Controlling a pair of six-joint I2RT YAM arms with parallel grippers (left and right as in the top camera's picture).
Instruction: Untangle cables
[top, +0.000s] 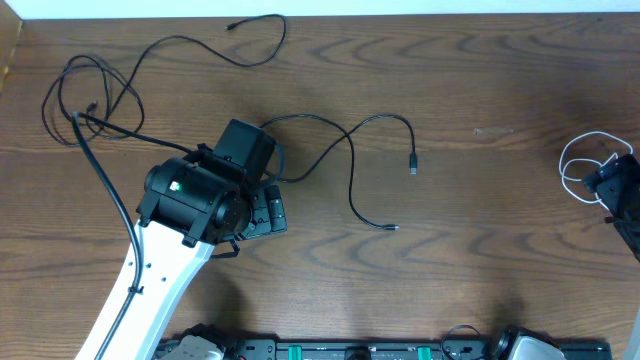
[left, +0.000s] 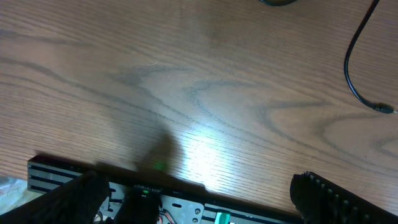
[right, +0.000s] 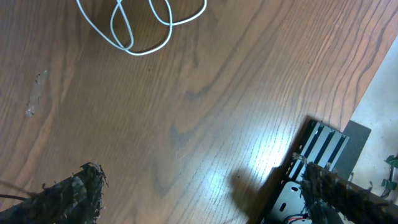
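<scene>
Long black cables (top: 90, 100) lie looped and crossed at the table's far left, one end trailing to the back edge. Another black cable (top: 350, 150) snakes across the middle from under my left arm, with a plug at each free end. My left gripper (top: 263, 211) hovers open over bare wood just left of it. In the left wrist view that cable (left: 348, 68) curves at the upper right, well away from my open left gripper (left: 199, 211). The white cable (top: 583, 165) lies coiled at the far right beside my right gripper (top: 606, 186). The right wrist view shows the white cable (right: 143, 28) ahead of the open, empty right gripper (right: 208, 205).
A black rail with green-lit hardware (top: 350, 350) runs along the table's front edge (left: 186, 186). The table's front edge and a pale surface beyond (right: 379, 93) show in the right wrist view. A faint scuff (top: 495, 130) marks the wood right of centre.
</scene>
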